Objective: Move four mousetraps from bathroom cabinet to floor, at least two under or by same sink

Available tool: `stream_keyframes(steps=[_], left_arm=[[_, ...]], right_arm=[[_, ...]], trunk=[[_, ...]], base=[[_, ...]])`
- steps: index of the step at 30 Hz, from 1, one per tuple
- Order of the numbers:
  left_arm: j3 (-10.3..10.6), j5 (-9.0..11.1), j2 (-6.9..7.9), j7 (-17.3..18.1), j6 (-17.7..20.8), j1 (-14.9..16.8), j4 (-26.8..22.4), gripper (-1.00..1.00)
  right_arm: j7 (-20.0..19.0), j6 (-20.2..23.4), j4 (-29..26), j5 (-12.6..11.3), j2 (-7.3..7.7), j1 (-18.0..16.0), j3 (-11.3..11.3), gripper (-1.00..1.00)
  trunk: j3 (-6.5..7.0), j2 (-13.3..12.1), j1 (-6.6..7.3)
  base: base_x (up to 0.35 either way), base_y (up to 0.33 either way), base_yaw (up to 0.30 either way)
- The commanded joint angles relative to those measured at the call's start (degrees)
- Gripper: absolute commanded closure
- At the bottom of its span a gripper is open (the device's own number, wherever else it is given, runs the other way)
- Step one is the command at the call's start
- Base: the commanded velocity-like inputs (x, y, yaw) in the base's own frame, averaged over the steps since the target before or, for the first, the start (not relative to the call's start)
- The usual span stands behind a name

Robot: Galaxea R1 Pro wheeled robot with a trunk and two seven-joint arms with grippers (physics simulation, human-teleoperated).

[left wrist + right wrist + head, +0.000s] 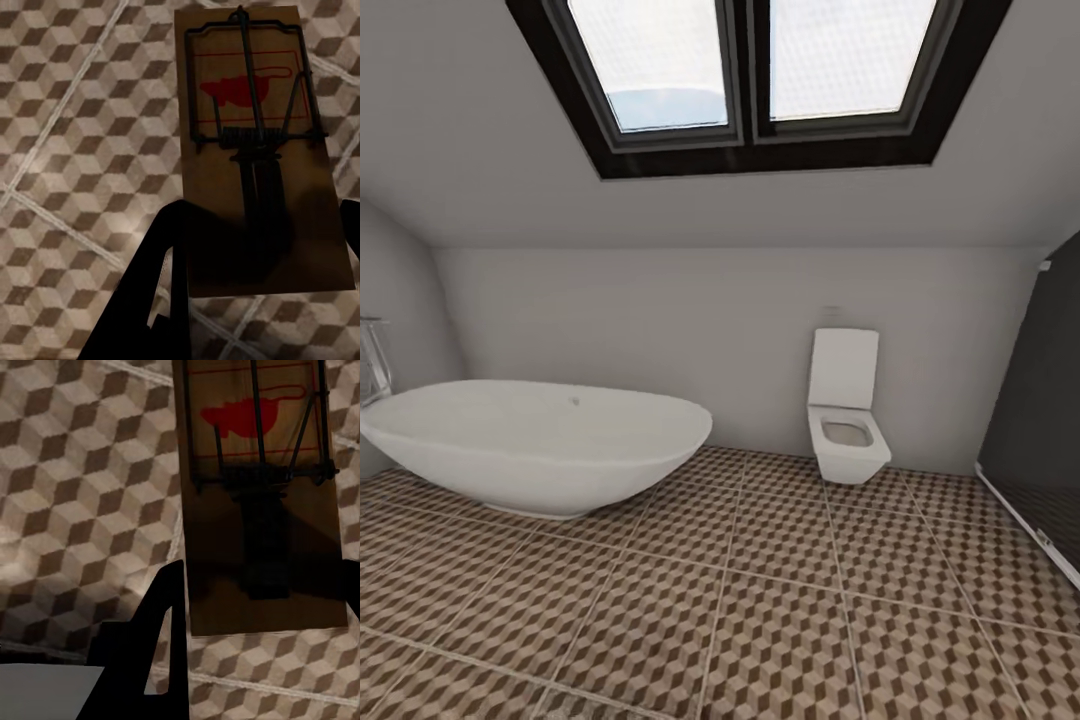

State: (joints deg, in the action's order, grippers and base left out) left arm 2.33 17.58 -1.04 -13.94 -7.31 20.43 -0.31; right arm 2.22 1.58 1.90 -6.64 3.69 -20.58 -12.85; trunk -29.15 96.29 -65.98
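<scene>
The bathroom floor (760, 600) spreads out in big square tiles of brown, beige and cream cubes, running back to a white oval bathtub (540, 440) on one side and a white wall-hung toilet (848, 420) further along the pale back wall, with a black-framed skylight (755, 70) in the sloped ceiling above and a dark panel (1040, 420) at the right edge. Down at the left gripper (262, 247), a mousetrap (251, 135) sits between the two black fingers (150, 285), its near end pinched by them while the rest of the board sticks out forward over the tiles. The right gripper (262, 607) has a second mousetrap (255, 495) caught the same way, the jaws closed against its long edges near the back end. Each trap is a flat brown wooden rectangle with a red printed outline and a red blot at the far half, a dark wire bar and coiled spring across the middle, and a dark strip running back toward the fingers.
</scene>
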Motion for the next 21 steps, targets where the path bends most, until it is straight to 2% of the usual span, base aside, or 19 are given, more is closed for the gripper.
stream_keyframes(steps=[1, 21], left_arm=[[0.27, 0.27, -0.03, -0.28, -0.16, 0.05, 0.05, 1.0], [0.28, 0.27, -0.01, -0.24, -0.16, 0.05, 0.05, 1.0]], right_arm=[[-0.03, 0.1, 0.04, -0.69, 0.0, -0.03, -0.51, 1.0], [-0.13, 0.09, 0.04, -0.67, -0.03, -0.06, -0.53, 1.0]], trunk=[[-0.06, 0.03, 0.01], [-0.06, 0.03, 0.01]], base=[[0.0, 0.0, 0.29], [0.0, 0.0, 0.29]])
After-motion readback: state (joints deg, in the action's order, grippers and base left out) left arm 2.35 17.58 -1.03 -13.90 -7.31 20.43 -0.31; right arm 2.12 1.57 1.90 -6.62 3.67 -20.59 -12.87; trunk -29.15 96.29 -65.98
